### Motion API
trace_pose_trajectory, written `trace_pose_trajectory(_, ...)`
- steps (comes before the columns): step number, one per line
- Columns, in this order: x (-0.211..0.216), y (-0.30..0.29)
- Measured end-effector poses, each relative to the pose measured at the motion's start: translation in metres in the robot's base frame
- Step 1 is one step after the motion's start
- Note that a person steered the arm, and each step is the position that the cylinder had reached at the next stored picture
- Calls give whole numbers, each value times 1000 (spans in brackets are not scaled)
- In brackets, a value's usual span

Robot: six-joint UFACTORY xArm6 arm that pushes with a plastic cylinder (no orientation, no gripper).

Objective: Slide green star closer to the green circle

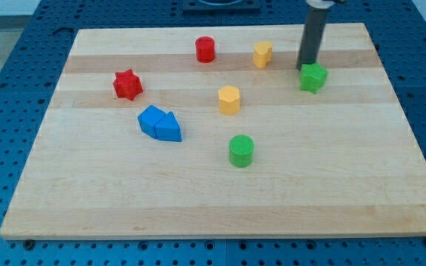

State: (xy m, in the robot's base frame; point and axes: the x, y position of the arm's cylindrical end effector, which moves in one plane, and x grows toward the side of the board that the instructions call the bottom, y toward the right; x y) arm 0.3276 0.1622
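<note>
On the pale wooden tabletop (220, 199), everything is placed here from my tip (306, 69), the lower end of the straight dark rod that serves as the end effector; it has no parts to open or close and holds nothing.

Going from the view's left: the red star-shaped block (127, 84) lies far to the left of my tip and slightly lower in the view. Next come two blue blocks touching each other, a blue angular block (151, 120) and a blue wedge-like block (170, 128), well to the left and further down. The red cylinder block (205, 49) sits to the left of my tip, a little higher. The yellow hexagonal block (229, 100) is left and below, and the green circle block (241, 151) lies well below my tip and to its left. A second yellow block (262, 54), its shape hard to make out, stands near my tip on its left.

The green star block (313, 77) sits just beside my tip, at its lower right, apparently touching it. It is well apart from the green circle block.
</note>
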Motion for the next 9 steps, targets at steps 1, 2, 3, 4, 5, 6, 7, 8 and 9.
trace_pose_trajectory(1, 54, -5)
trace_pose_trajectory(2, 111, -27)
trace_pose_trajectory(3, 115, -25)
trace_pose_trajectory(4, 90, 7)
trace_pose_trajectory(5, 87, 60)
trace_pose_trajectory(6, 121, 52)
trace_pose_trajectory(7, 156, -10)
trace_pose_trajectory(8, 169, -54)
trace_pose_trajectory(9, 164, -16)
